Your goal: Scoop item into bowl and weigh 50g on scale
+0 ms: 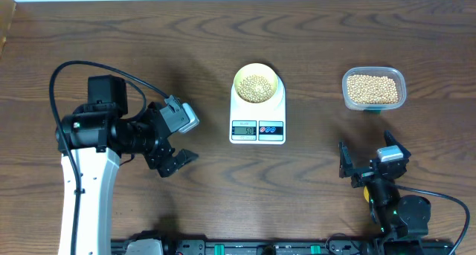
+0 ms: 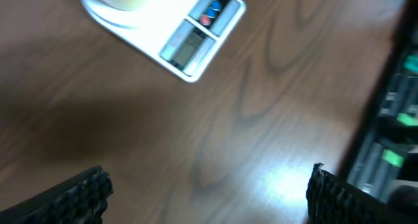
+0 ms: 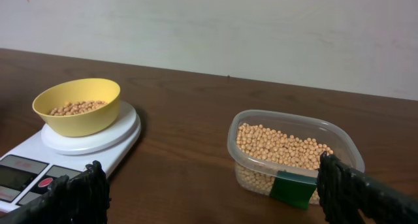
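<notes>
Left gripper (image 2: pixel 209 185) and right gripper (image 3: pixel 209 185) gape empty; scale (image 1: pixel 239 110) lies lengthwise toward them, display (image 1: pixel 244 128) nearest, bowl (image 1: pixel 256 68) farthest.

The bench (image 1: pixel 186 47) is viewed from straight above by the overhead camera, from far enough that the left arm (image 1: pixel 89 173) and the right arm (image 1: pixel 398 210) are taken in along the near edge. The left wrist view is taken from close above the bench, aimed steeply down and rotated, so that the scale (image 2: pixel 189 38) is cut off at the upper left; the lower corners are framed by the left gripper (image 2: pixel 209 175). The right wrist view is set low and almost level, faced across the bench toward the wall (image 3: pixel 228 28), and is framed by the right gripper (image 3: pixel 210 165). The scale and bowl (image 3: pixel 77 106) are shared by all three views, the tub (image 3: pixel 294 152) by the overhead and right wrist views.
</notes>
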